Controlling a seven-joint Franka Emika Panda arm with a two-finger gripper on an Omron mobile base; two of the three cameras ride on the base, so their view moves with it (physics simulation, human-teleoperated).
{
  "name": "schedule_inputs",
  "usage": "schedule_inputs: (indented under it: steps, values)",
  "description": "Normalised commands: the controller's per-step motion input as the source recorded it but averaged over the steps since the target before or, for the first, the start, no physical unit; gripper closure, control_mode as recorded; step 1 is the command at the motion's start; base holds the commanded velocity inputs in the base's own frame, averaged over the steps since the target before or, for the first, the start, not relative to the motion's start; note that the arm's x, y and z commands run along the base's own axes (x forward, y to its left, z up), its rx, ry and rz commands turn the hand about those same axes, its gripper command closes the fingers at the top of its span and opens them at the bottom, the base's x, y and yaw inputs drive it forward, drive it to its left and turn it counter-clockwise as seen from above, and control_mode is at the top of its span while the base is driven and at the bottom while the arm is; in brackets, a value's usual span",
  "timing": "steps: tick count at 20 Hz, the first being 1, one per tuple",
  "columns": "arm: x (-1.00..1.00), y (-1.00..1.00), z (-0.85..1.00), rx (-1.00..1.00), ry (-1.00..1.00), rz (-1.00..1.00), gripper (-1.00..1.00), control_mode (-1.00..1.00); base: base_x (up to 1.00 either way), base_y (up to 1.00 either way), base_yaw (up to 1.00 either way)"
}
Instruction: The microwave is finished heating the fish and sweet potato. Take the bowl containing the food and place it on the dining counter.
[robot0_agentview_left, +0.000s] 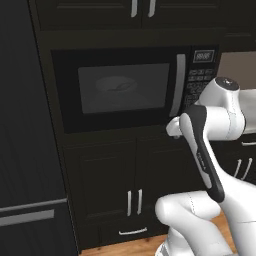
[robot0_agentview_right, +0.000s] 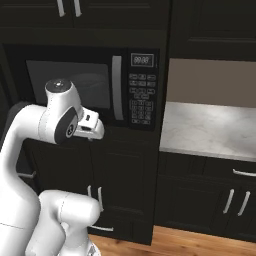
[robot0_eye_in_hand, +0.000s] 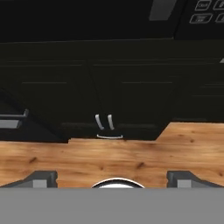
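The microwave (robot0_agentview_left: 120, 87) is built into dark cabinets and its door is shut. A long silver handle (robot0_agentview_left: 177, 85) runs down the door's right side, beside the button panel (robot0_agentview_right: 141, 95). Through the dark window the bowl (robot0_agentview_left: 116, 85) shows as a faint pale round shape inside. My gripper (robot0_eye_in_hand: 114, 179) is open, its two fingertips (robot0_eye_in_hand: 41, 178) far apart with nothing between them, facing the lower cabinets and the floor. The hand (robot0_agentview_left: 174, 127) hangs just below the microwave's lower right corner, also seen in the right base view (robot0_agentview_right: 91, 127). The dining counter is out of view.
Dark lower cabinet doors with silver handles (robot0_agentview_left: 134, 202) stand under the microwave. A tall dark panel (robot0_agentview_left: 25, 125) fills the left. To the right lies a grey marble counter (robot0_agentview_right: 210, 130) over dark cabinets. The floor (robot0_eye_in_hand: 113, 153) is wood.
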Motion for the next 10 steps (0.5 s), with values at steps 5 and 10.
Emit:
schedule_inputs:
  steps: [5, 10]
  values:
    - [0.00, 0.00, 0.00, 0.00, 0.00, 0.00, -1.00, -1.00, 0.00, 0.00, 0.00]
    - [0.20, 0.00, 0.32, 0.00, -0.23, -0.02, -1.00, -1.00, 0.00, 0.00, 0.00]
